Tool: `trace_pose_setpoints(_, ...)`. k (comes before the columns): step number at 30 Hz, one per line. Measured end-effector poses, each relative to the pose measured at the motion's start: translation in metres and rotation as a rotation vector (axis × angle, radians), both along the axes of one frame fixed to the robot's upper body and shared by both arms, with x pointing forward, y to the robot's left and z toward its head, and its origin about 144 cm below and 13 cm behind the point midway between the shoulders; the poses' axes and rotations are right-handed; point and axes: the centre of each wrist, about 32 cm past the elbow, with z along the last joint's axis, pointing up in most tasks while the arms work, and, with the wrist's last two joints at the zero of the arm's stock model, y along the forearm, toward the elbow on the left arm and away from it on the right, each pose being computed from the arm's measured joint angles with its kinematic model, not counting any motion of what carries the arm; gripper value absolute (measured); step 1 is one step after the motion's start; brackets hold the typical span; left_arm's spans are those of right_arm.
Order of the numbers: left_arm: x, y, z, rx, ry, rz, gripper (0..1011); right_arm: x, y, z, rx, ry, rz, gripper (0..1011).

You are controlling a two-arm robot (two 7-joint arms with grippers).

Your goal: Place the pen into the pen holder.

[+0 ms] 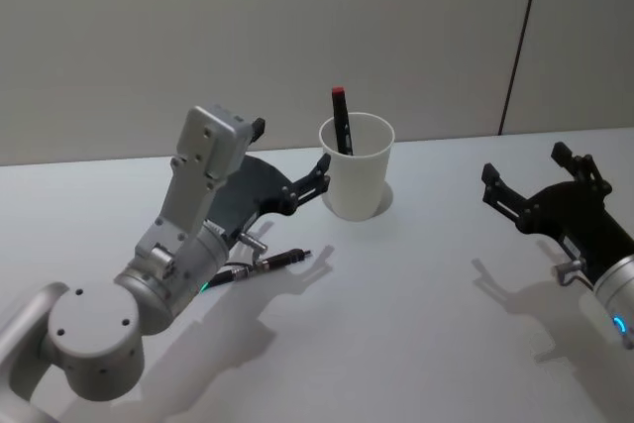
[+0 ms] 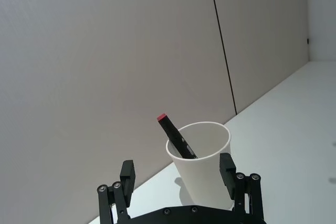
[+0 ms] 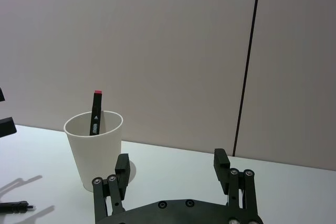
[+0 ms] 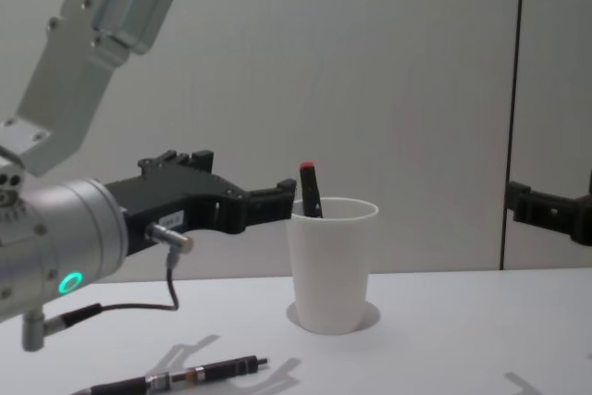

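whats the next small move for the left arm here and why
Probably draw the left pincer back from the pen holder. It is open and empty beside the holder's wall, and a red-tipped pen already stands inside. A second pen lies on the table below that arm, so backing off also opens a path to it. The right pincer sits open, apart.
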Motion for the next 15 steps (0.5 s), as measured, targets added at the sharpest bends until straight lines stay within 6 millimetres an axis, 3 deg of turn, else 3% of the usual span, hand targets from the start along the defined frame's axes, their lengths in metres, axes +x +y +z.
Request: trace_pose_setpoints(15,-0.007,0.026,0.002,0.017,0.069,-0.045,1001,0.0,0.0,0.0,0.0,0.0,0.0,1002)
